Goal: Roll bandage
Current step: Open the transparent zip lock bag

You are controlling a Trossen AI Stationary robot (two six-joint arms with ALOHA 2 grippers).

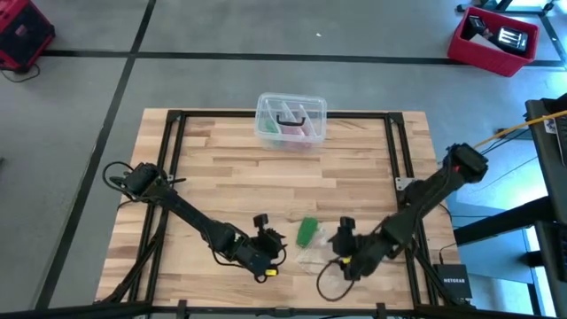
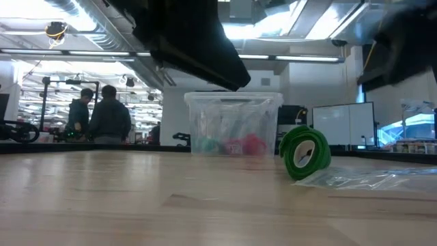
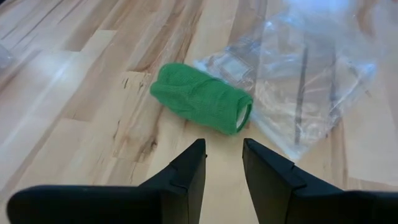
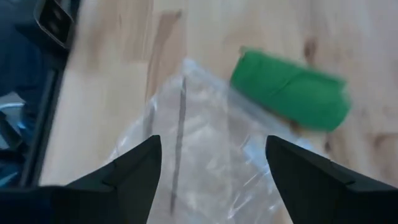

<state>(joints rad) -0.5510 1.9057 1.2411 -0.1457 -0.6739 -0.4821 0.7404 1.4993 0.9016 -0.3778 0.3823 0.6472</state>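
Note:
The bandage (image 1: 306, 232) is a bright green roll lying on its curved side on the wooden table near the front edge, one end against a clear plastic bag (image 1: 312, 258). In the low view, the bandage (image 2: 305, 152) shows its round end. My left gripper (image 1: 276, 241) stands just left of it, open, and in the left wrist view its fingers (image 3: 189, 168) point at the bandage (image 3: 202, 98) with nothing between them. My right gripper (image 1: 342, 236) is just right of it, wide open above the bag (image 4: 199, 143), with the bandage (image 4: 289, 90) beyond its fingertips.
A clear plastic box (image 1: 291, 120) holding pink and green items stands at the table's far edge, in the middle. Black frame rails (image 1: 174, 159) run along the table's left and right sides. People stand in the room beyond the table (image 2: 102, 116).

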